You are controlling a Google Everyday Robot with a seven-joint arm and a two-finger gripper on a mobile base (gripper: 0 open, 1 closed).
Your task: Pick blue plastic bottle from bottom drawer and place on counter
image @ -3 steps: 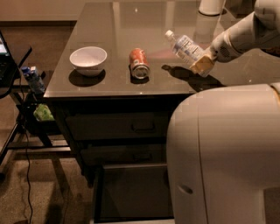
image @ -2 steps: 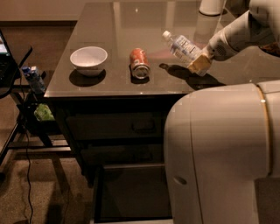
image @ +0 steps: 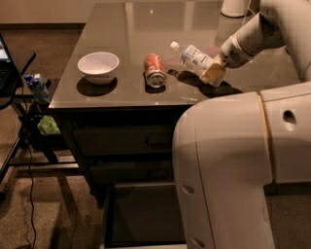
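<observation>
The blue plastic bottle (image: 191, 57), clear with a white cap and white label, is tilted with its cap pointing up-left, just above the counter (image: 131, 29). My gripper (image: 213, 71) is shut on the bottle's base end, reaching in from the right. The bottle's shadow falls on the counter right under it. Below the counter's front, the bottom drawer (image: 141, 214) stands pulled open, dark inside; my white arm body hides its right part.
An orange soda can (image: 154, 70) lies on its side just left of the bottle. A white bowl (image: 98, 66) sits further left. A black side table (image: 19, 92) holding a blue-and-white container (image: 37, 86) stands at the left. A white object (image: 235, 7) sits at the counter's back.
The gripper with the bottle has shifted slightly left and lower toward the counter. The can and bowl have not moved.
</observation>
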